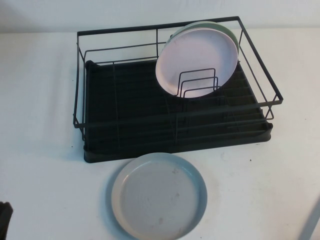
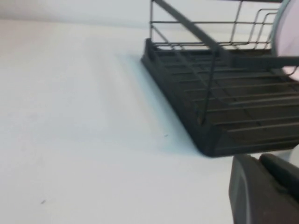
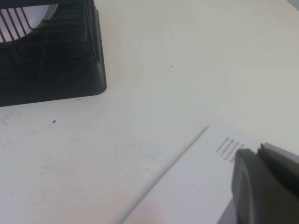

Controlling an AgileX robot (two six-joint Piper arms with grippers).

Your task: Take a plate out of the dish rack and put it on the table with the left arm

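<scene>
The pale blue-grey plate lies flat, right side up, on the white table, just in front of the dish rack. Nothing holds it. The black wire rack on its ribbed tray still holds a pink plate upright against the dividers, with a mint-green plate behind it. My left arm shows only as a dark bit at the near left corner, well left of the plate. My left gripper is shut and empty, low over the table near the rack's front left corner. My right gripper is shut and empty.
The right gripper hangs over a white printed sheet on the table, to the right of the rack's corner. A pale strip shows at the near right edge of the high view. Bare table lies left and right of the rack.
</scene>
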